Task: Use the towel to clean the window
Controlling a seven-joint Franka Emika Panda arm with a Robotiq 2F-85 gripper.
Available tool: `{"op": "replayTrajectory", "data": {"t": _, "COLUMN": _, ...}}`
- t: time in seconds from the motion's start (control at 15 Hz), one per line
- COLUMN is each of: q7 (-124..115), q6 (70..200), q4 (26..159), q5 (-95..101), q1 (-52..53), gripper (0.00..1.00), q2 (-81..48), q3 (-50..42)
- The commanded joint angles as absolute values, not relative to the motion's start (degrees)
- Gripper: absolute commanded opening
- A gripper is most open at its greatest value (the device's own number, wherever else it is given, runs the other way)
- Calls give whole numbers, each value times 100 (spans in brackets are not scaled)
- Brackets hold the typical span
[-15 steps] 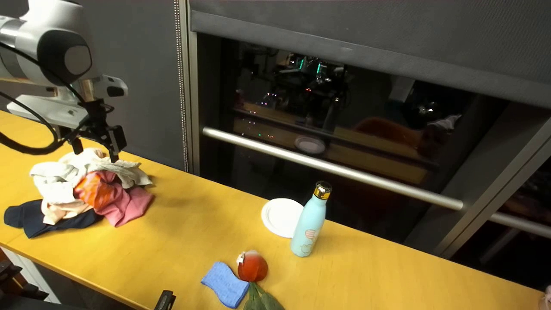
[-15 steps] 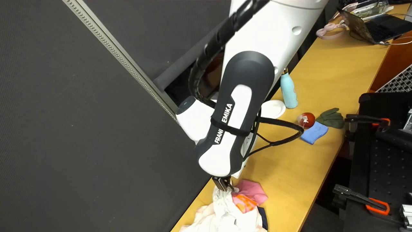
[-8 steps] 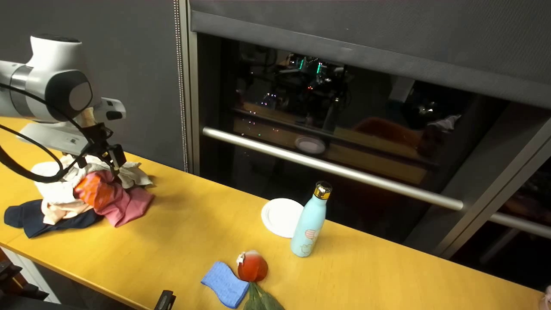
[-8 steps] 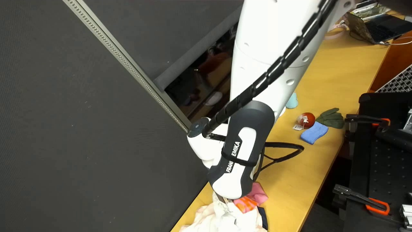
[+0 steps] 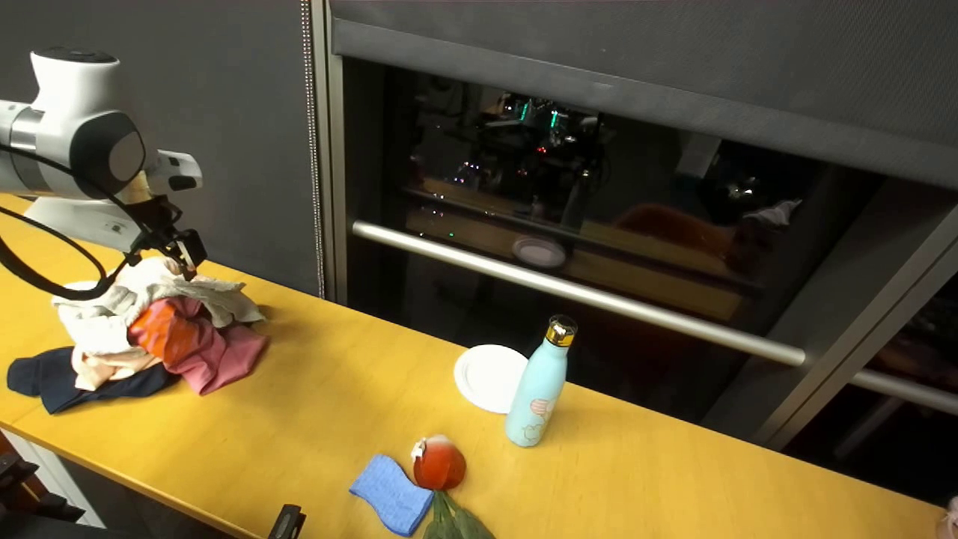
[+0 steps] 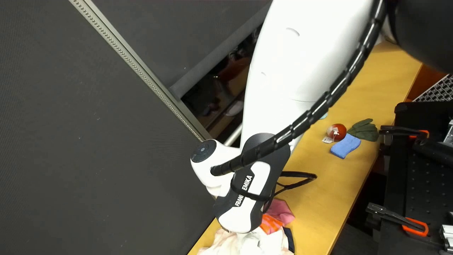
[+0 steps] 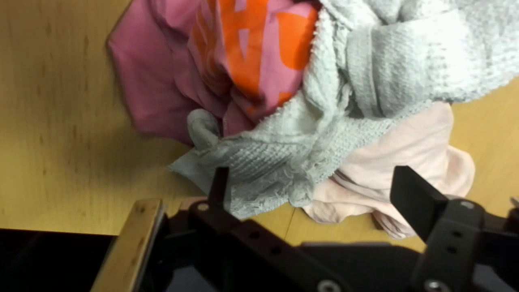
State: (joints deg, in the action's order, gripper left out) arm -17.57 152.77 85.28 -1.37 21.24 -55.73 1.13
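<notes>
A pale grey-white towel (image 5: 228, 301) with a fuzzy edge lies crumpled in a heap of cloths on the wooden table. It shows in the wrist view (image 7: 279, 162) and partly in an exterior view (image 6: 249, 242). A pink cloth with orange print (image 7: 247, 52) and a pale pink cloth (image 7: 389, 162) lie against it. My gripper (image 7: 311, 172) is open and empty above the towel's near edge; the fingers stand wide apart. It also shows over the heap's window-side edge (image 5: 162, 267). The dark window (image 5: 599, 187) is to the right, under a half-lowered blind.
A metal bar (image 5: 576, 290) crosses the window. A light-blue bottle (image 5: 537, 393), white plate (image 5: 486, 378), red ball (image 5: 439, 464), blue sponge (image 5: 393, 494) and green glove (image 6: 363, 130) stand along the table. A navy cloth (image 5: 52, 382) lies under the heap. A grey blind (image 5: 239, 135) hangs behind it.
The gripper first came down to the heap, then rose slightly and shifted left in the exterior view, away from the window. The cloths look the same. The gripper stays open.
</notes>
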Motion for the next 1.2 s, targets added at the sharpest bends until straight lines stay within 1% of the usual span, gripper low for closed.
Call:
{"op": "replayTrajectory", "data": {"t": 0.0, "q7": -1873, "q6": 15157, "q4": 7983, "q5": -110, "q1": 2226, "gripper": 100, "q2": -5972, "q3": 104}}
{"op": "replayTrajectory", "data": {"t": 0.2, "q7": -1874, "q6": 15148, "q4": 7864, "q5": -135, "q1": 2238, "gripper": 100, "q2": -6112, "q3": 126}}
{"op": "replayTrajectory", "data": {"t": 0.27, "q7": -1873, "q6": 15116, "q4": 7843, "q5": -134, "q1": 2245, "gripper": 75, "q2": -6121, "q3": 127}}
{"op": "replayTrajectory", "data": {"t": 0.33, "q7": -1865, "q6": 15102, "q4": 7802, "q5": -137, "q1": 2243, "gripper": 74, "q2": -6156, "q3": 135}}
{"op": "replayTrajectory", "data": {"t": 0.6, "q7": -1892, "q6": 15109, "q4": 7852, "q5": -170, "q1": 2246, "gripper": 42, "q2": -6170, "q3": 177}}
{"op": "replayTrajectory", "data": {"t": 0.93, "q7": -1858, "q6": 15160, "q4": 8059, "q5": -245, "q1": 2169, "gripper": 5, "q2": -6023, "q3": 286}}
{"op": "replayTrajectory", "data": {"t": 1.0, "q7": -1834, "q6": 15172, "q4": 8152, "q5": -263, "q1": 2159, "gripper": 1, "q2": -5928, "q3": 332}}
{"op": "replayTrajectory", "data": {"t": 1.13, "q7": -1810, "q6": 15221, "q4": 8332, "q5": -260, "q1": 2170, "gripper": 0, "q2": -5716, "q3": 386}}
